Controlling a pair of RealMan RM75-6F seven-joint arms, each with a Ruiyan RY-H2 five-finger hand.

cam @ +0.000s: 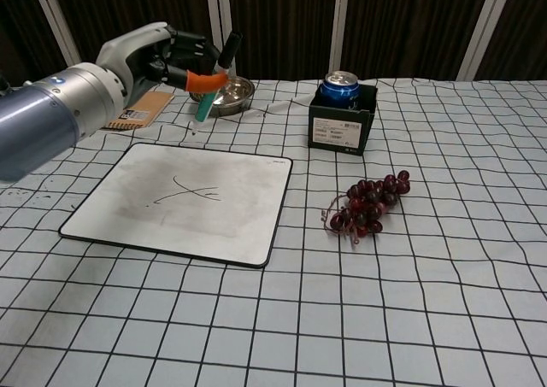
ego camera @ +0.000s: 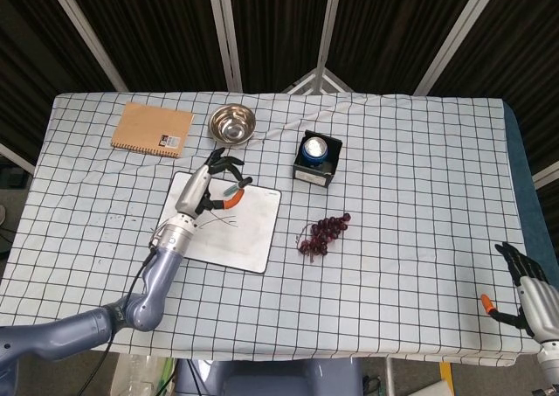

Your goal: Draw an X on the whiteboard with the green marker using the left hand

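The whiteboard (cam: 120, 212) (ego camera: 253, 239) lies flat on the checked cloth, left of centre, with a thin dark X-like mark (cam: 186, 192) near its middle. My left hand (cam: 162, 55) (ego camera: 212, 184) is raised well above the board's far edge and holds the green marker (cam: 205, 102), tip pointing down, clear of the surface. In the head view the marker (ego camera: 229, 199) shows by the hand's orange-tipped finger. My right hand (ego camera: 528, 293) hangs off the table's near right corner, fingers spread, holding nothing.
A steel bowl (cam: 231, 94) and a brown notebook (ego camera: 152, 129) sit behind the board. A blue can in a black box (cam: 343, 114) stands at centre back. A bunch of dark grapes (cam: 367, 202) lies to the right of the board.
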